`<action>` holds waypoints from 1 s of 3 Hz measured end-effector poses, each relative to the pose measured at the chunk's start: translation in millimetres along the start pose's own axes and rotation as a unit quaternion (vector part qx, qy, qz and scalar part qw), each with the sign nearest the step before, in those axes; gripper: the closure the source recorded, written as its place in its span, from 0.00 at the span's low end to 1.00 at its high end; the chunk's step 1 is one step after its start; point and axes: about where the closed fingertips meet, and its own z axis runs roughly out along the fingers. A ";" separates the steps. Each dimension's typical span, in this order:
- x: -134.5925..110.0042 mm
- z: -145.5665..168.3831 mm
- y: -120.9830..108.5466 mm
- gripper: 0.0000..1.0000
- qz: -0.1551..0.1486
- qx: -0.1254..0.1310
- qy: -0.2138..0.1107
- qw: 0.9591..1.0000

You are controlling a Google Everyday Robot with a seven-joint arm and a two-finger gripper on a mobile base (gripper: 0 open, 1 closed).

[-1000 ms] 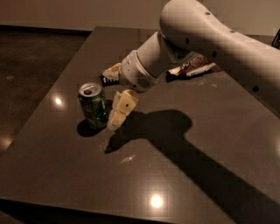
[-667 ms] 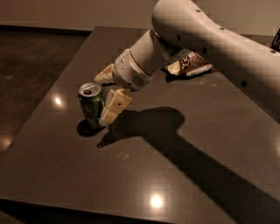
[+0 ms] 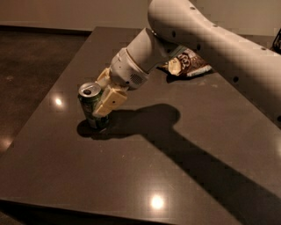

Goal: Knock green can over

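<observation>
Not there yet: the green can is standing upright left of centre, the gripper is against its right side with fingers closing, so the actual tipping's left.

Place: a plain indoor room, like a robot test space or an office; which one cannot be told.
Table: large dark grey glossy table top, mirroring round ceiling lights.
Floor: dark polished hard floor.
Wall: pale bare wall with a dark skirting strip.
Robot: cream two-finger gripper on a white arm, low over the table's left part, against a small green metal drink can.
</observation>
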 end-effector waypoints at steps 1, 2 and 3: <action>3.1 -18.4 -2.7 0.88 0.014 0.013 0.003 1.000; 14.1 -50.6 -13.1 1.00 0.048 0.048 0.035 0.997; 37.7 -90.3 -21.2 1.00 0.091 0.089 0.079 0.989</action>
